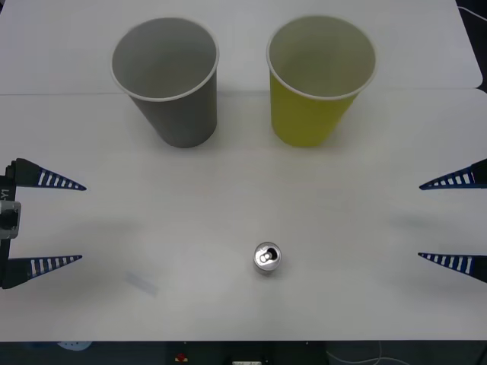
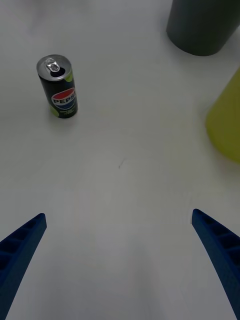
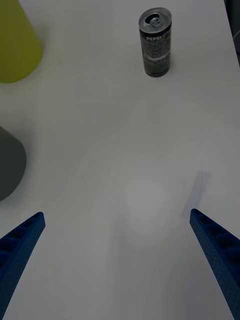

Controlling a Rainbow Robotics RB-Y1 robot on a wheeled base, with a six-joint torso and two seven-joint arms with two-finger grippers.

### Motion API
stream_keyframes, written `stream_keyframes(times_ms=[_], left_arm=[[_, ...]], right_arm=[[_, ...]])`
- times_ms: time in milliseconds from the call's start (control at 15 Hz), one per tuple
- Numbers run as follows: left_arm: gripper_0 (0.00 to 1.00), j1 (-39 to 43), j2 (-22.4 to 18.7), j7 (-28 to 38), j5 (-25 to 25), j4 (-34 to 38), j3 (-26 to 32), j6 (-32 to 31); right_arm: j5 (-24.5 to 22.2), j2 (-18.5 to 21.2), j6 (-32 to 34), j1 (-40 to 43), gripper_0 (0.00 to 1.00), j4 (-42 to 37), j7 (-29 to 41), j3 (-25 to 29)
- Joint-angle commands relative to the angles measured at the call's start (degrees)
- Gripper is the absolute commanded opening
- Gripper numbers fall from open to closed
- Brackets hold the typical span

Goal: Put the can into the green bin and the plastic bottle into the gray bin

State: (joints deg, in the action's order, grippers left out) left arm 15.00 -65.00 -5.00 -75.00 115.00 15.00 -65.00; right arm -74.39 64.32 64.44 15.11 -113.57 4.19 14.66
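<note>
Front: we see the can (image 1: 266,257) upright on the white table (image 1: 228,175), near the front edge, well apart from the gray bin (image 1: 171,80) and the green bin (image 1: 318,80) standing side by side at the back. Left gripper (image 1: 57,222) and right gripper (image 1: 449,220) sit at the edges, fingers apart, empty.

Right wrist: we see the can (image 2: 58,86) upright, fingers (image 2: 20,250) spread.

Left wrist: can (image 3: 155,42) upright, fingers (image 3: 217,250) spread.
</note>
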Motion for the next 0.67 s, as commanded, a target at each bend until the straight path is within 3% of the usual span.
stream_keyframes(times_ms=[67,400,667], left_arm=[[1.0,0.0,0.0,0.0,0.0,0.0,0.0,0.0],[1.0,0.0,0.0,0.0,0.0,0.0,0.0,0.0],[1.0,0.0,0.0,0.0,0.0,0.0,0.0,0.0]], right_arm=[[1.36,0.02,0.16,-0.52,1.0,1.6,-0.85,-2.27],[5.4,-0.16,0.24,-4.74,1.0,5.99,-3.75,-10.7],[7.6,-2.27,-0.02,-8.69,1.0,10.82,-11.49,-16.94]])
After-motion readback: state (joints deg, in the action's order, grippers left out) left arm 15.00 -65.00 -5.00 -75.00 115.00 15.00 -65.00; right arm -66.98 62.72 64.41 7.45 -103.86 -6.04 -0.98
